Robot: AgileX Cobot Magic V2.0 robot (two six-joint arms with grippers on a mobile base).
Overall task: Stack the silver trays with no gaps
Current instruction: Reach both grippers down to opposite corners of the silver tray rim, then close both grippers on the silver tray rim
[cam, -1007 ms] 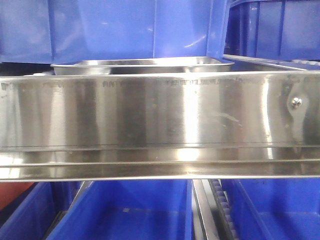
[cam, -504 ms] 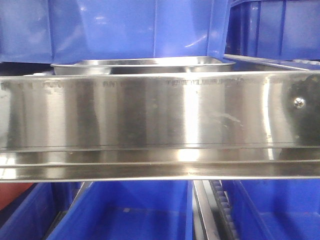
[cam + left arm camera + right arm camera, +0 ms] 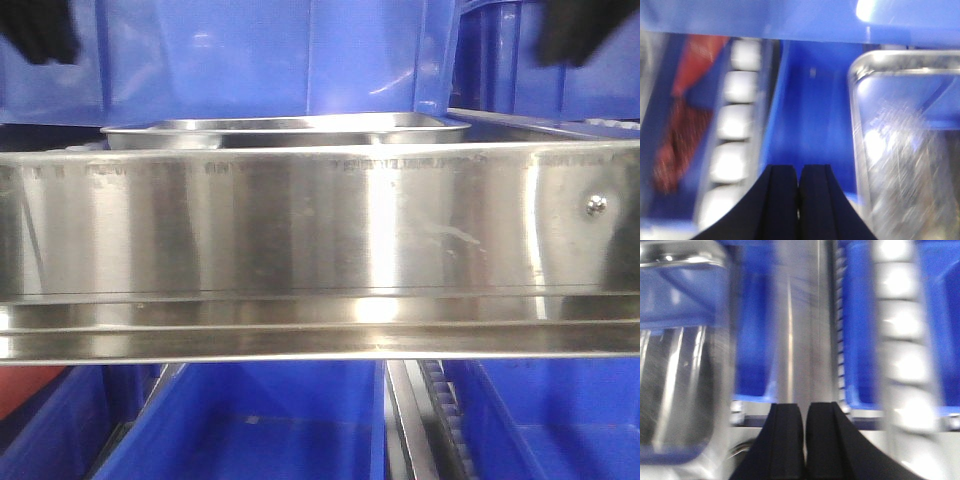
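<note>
Rightward of left fingers (image 3: 782, 200), silver tray (image 3: 905, 150)

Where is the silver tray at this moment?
In the front view, the silver tray sits centre-left, just behind the steel rail and before a blue bin.

No readable text, perhaps faint lettering along steel rail (image 3: 300, 230)

Hidden and blurred
A broad flat steel rail (image 3: 300, 220) hides the shallow shiny steel tray (image 3: 285, 128) below its rim; both wrist views are motion-blurred.
</note>
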